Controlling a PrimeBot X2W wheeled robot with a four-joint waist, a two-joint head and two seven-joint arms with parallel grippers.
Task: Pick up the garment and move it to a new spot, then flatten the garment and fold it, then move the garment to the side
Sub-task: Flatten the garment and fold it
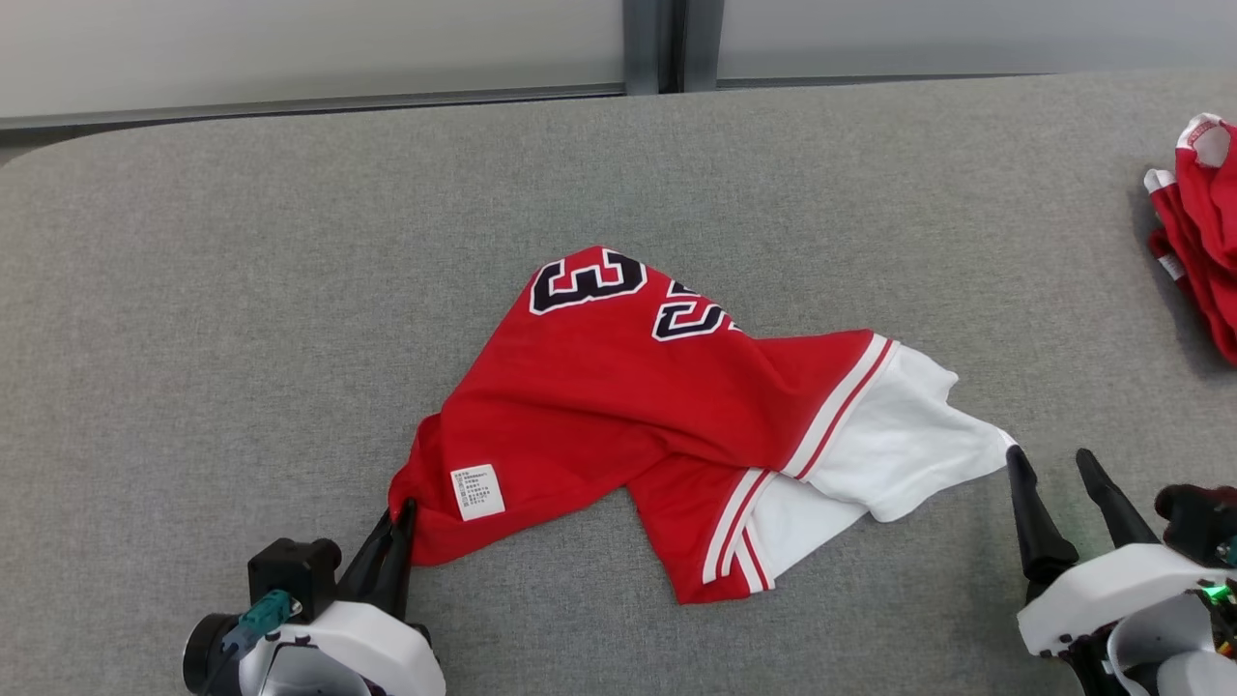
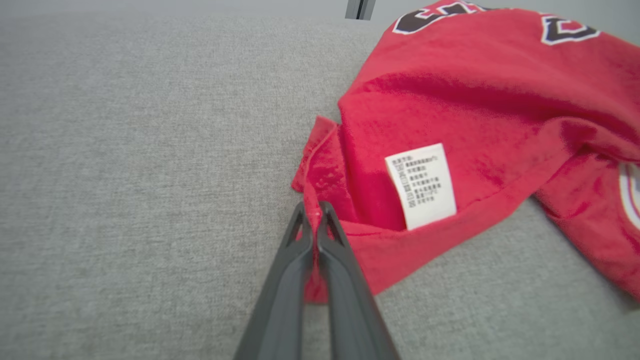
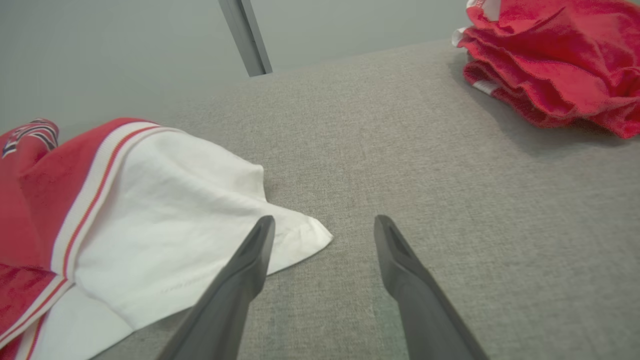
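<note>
We have the jersey-shirt [image 1: 618, 387] lying rumpled mid-worktop [image 1: 242, 290], its black numerals showing and its white sleeves towards our right. To lift it well, we judge we need a firm bite on two spread points. Then we raise both evenly, so the cloth peels off without dragging or bunching.

Our left end effector [image 2: 312, 212] is clenched on the red hem corner, just beside the white care label [image 2: 422, 186], with cloth pinched between its fingers. Our right end effector [image 3: 324, 222] stands wide open and grasps nothing. One finger is at the tip of the white sleeve [image 3: 200, 220], but we cannot tell whether it touches. A heap of red-and-white cloth [image 1: 1198, 242] sits well apart, far right.
</note>
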